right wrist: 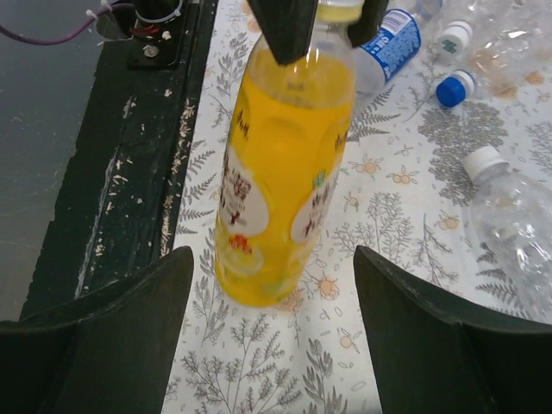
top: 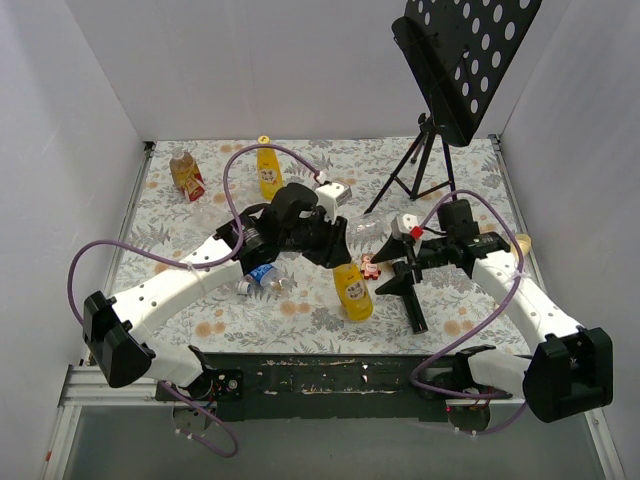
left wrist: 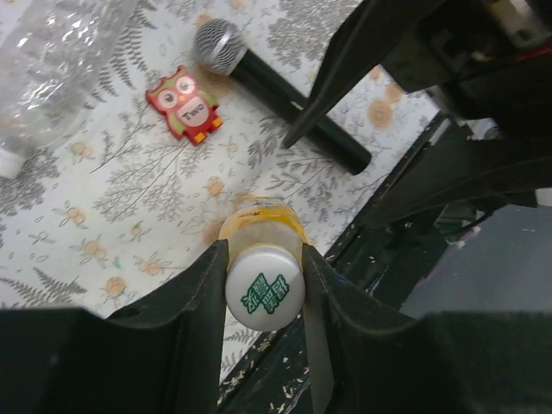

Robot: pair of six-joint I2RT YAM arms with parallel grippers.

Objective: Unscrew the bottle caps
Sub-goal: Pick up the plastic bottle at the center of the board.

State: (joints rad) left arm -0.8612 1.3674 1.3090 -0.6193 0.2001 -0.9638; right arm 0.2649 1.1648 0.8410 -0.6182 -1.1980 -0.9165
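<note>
Left jaws clamp round white cap (left wrist: 263,289), glossy yellow bottle (right wrist: 276,172).

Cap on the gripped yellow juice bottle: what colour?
Round plastic cap: white with green print. Best in left wrist view.

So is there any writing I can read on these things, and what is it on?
"Two": on the red owl figure.
On the white cap: green characters, too unclear to read.
On the yellow bottle: label print blurred, unreadable.
On the blue-labelled bottle: white print too small to read.
</note>
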